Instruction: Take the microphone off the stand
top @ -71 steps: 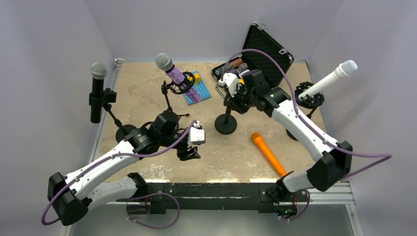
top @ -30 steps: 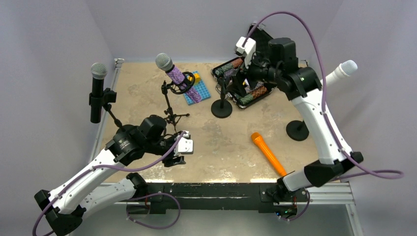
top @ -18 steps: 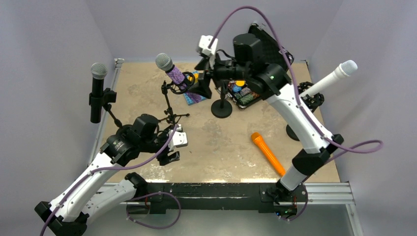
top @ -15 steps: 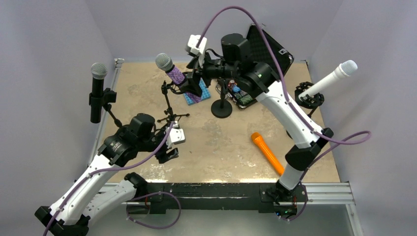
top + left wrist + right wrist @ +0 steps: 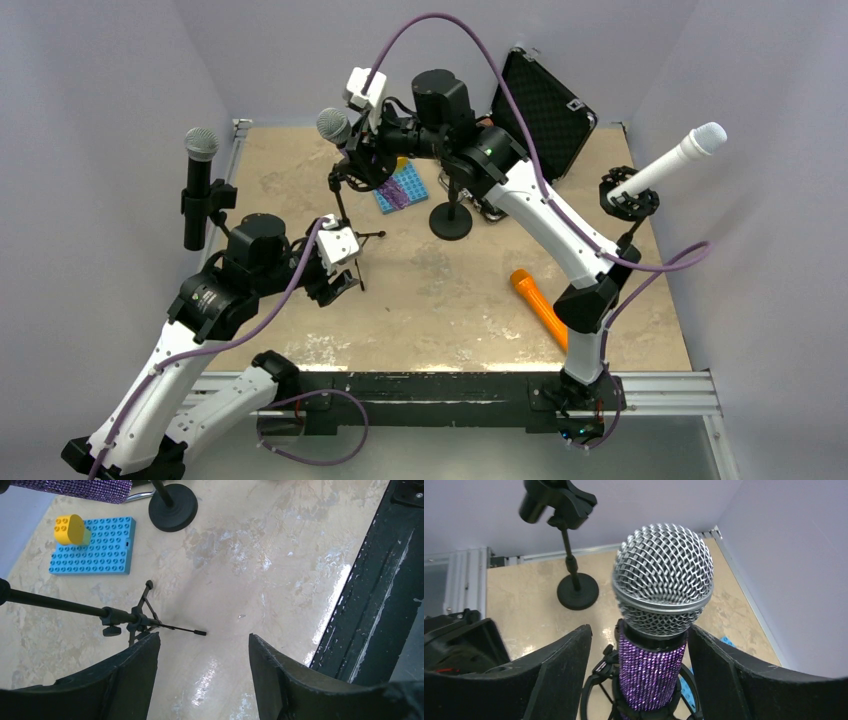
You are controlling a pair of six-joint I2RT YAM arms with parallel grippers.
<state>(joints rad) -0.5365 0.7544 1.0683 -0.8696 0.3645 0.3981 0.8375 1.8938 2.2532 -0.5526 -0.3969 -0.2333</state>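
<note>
Right arm has swung across from the case (image 5: 545, 100) to the purple microphone (image 5: 663, 580) within the last second. Right gripper (image 5: 644, 680) now straddles it, one finger on each side of the glitter body just below the mesh head. A gap shows on the left side, so it's open and not gripping yet. Microphone is still seated on the tripod stand (image 5: 345, 215).

Approach looks done; I'd expect close and lift out next.

Right arm is stretched far forward and across, wrist pointing left. Left arm has drawn back toward the stand. Left gripper (image 5: 202, 680) is open and empty, angled down at the table, with the stand's feet just ahead of its left finger.
</note>
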